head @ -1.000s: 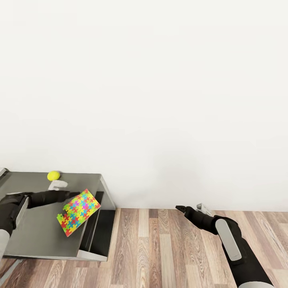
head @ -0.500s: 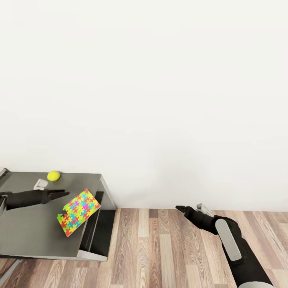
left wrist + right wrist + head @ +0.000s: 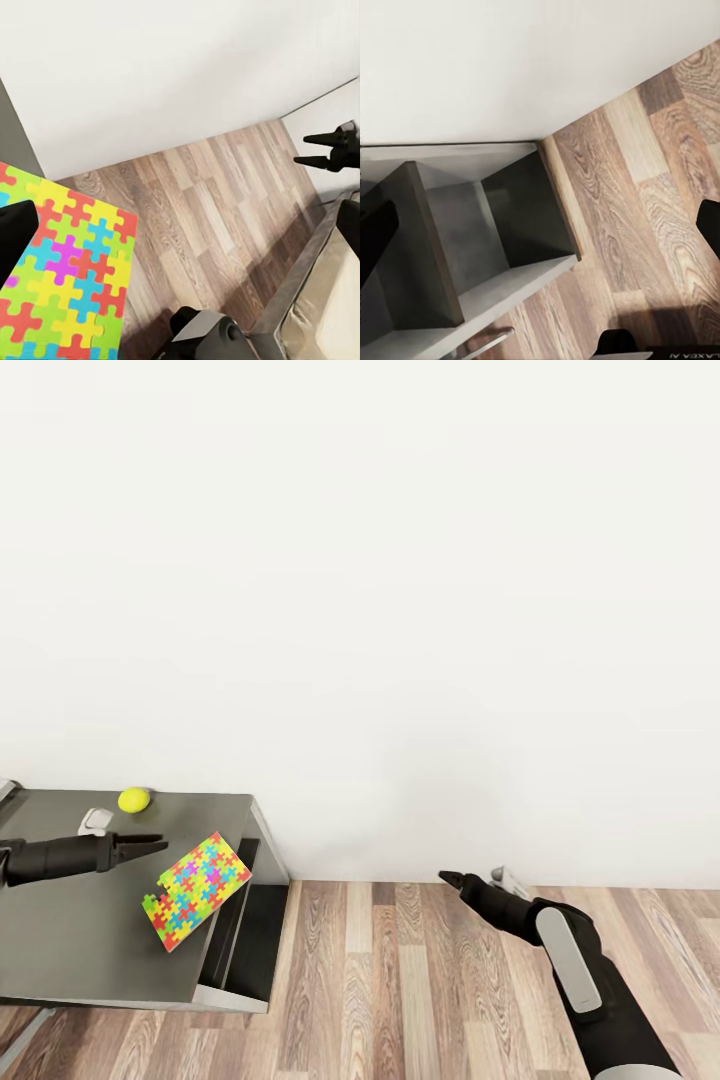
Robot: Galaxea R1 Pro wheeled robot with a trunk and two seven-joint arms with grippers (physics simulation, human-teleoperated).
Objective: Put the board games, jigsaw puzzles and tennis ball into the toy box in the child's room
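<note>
Drawing back empty and open from the multicoloured jigsaw-patterned puzzle board, leaving it ungrasped on the dark grey table.

Matte blk arms w/ grey forearm panel, slim blk pointed grippers

Partial, mirrored "LAXEA" on robot body

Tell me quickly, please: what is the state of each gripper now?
Left gripper: open, holding nothing, beside the jigsaw puzzle on the table.
Right gripper: open, empty, above the floor.
</note>
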